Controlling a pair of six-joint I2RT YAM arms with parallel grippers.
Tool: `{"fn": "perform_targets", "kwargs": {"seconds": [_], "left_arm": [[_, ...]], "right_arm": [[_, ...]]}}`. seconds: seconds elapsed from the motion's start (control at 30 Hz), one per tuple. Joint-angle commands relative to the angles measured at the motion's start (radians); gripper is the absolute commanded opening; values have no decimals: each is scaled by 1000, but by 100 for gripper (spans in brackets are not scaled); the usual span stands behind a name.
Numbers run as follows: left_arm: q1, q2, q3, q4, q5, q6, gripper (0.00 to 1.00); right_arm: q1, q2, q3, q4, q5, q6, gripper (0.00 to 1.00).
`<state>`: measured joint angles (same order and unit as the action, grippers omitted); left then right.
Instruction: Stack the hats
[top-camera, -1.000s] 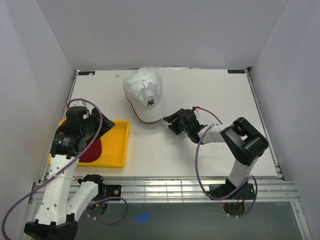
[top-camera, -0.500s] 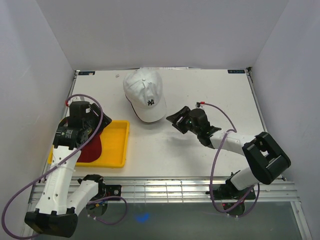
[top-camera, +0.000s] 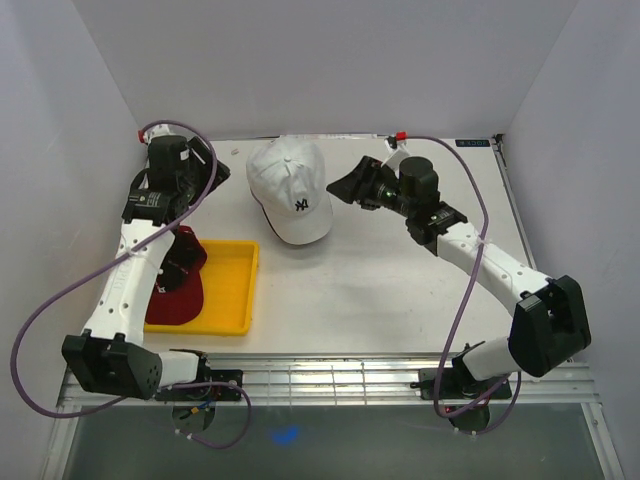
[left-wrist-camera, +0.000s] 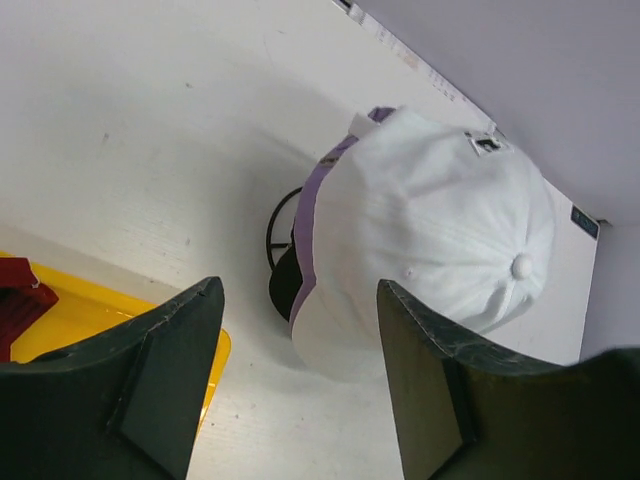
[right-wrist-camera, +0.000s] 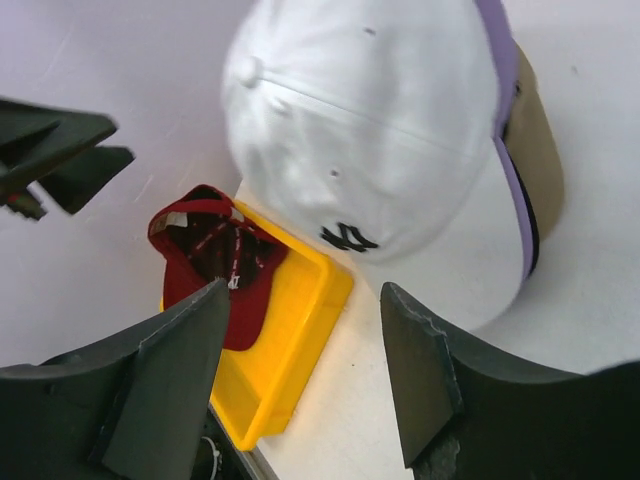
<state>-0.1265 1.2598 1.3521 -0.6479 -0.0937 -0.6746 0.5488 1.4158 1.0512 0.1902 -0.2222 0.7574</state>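
Dark red fabric cap (top-camera: 178, 292) sits in yellow rectangular tray (top-camera: 233, 290), near-left on the tabletop (top-camera: 400, 285). Left hand (left-wrist-camera: 298, 290) gapes wide over far-left corner. White fabric cap (top-camera: 290, 190) tops lavender fabric cap (left-wrist-camera: 308, 215) and tan fabric cap (right-wrist-camera: 540, 150), mid far edge. Right hand (top-camera: 350, 188) spread apart just beside it, holding nothing.

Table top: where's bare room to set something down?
Bare: the near middle between yellow tray, hat stack and right arm; also the far right corner. Crowded: around the stack; the tray holds a dark red hat.
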Motion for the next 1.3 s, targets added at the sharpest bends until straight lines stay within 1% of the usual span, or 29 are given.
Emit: {"fn": "perform_targets", "kwargs": {"seconds": [0.0, 0.03, 0.07, 0.13, 0.17, 0.23, 0.3, 0.33, 0.37, 0.43, 0.47, 0.57, 0.67, 0.77, 0.8, 0.83, 0.9, 0.93, 0.97, 1.0, 1.03, 1.07, 1.13, 1.17, 1.27], "left_arm": [[-1, 53, 119, -142, -174, -47, 73], [-1, 53, 145, -203, -249, -84, 73], [-2, 46, 139, -252, -364, -112, 73], [1, -8, 79, -318, -443, -166, 73], [1, -29, 62, -341, -506, -181, 73], [-1, -92, 20, -429, -563, -238, 74], [2, -140, -16, -499, -606, -267, 75], [4, -164, -37, -513, -609, -278, 74], [5, -213, -82, -527, -610, -293, 74], [7, -244, -108, -617, -635, -344, 75], [8, -267, -135, -687, -647, -402, 75], [13, -296, -182, -752, -673, -460, 75], [31, -347, -266, -753, -673, -476, 77], [48, -318, -289, -751, -696, -484, 78], [53, -280, -281, -753, -712, -485, 80], [59, -261, -275, -750, -727, -476, 81], [82, -235, -263, -692, -759, -432, 82], [91, -224, -261, -656, -765, -349, 82], [132, -218, -263, -583, -750, -308, 83], [192, -212, -266, -523, -717, -242, 84], [285, -200, -280, -474, -672, -114, 84], [332, -192, -286, -394, -590, -65, 84], [446, -163, -292, -339, -505, 21, 85], [485, -154, -298, -314, -491, 56, 85], [530, -142, -298, -288, -443, 90, 85]], "right_arm": [[-1, 35, 107, -43, -173, -128, 68], [-1, 44, 122, -47, -204, -136, 68], [0, 57, 150, -55, -238, -142, 68], [13, 57, 162, -84, -246, -168, 68], [29, 49, 167, -90, -243, -177, 68], [59, 45, 178, -112, -233, -196, 68], [121, 64, 217, -136, -227, -216, 67], [150, 77, 237, -182, -217, -231, 67], [204, 103, 257, -204, -183, -268, 67], [249, 130, 282, -242, -157, -286, 66], [278, 138, 279, -242, -155, -288, 66], [304, 153, 259, -229, -170, -282, 65], [321, 153, 239, -216, -170, -280, 65], [332, 150, 222, -215, -177, -279, 65], [332, 147, 214, -212, -177, -280, 65], [332, 140, 207, -212, -178, -280, 65], [332, 130, 188, -221, -172, -290, 65], [332, 118, 181, -222, -171, -296, 65], [332, 114, 165, -222, -169, -299, 65], [332, 109, 158, -225, -167, -303, 65], [332, 100, 150, -225, -166, -306, 65], [332, 97, 139, -225, -166, -308, 65], [332, 89, 133, -239, -170, -313, 65], [332, 89, 133, -244, -170, -322, 65], [332, 97, 142, -268, -172, -339, 65]]}}
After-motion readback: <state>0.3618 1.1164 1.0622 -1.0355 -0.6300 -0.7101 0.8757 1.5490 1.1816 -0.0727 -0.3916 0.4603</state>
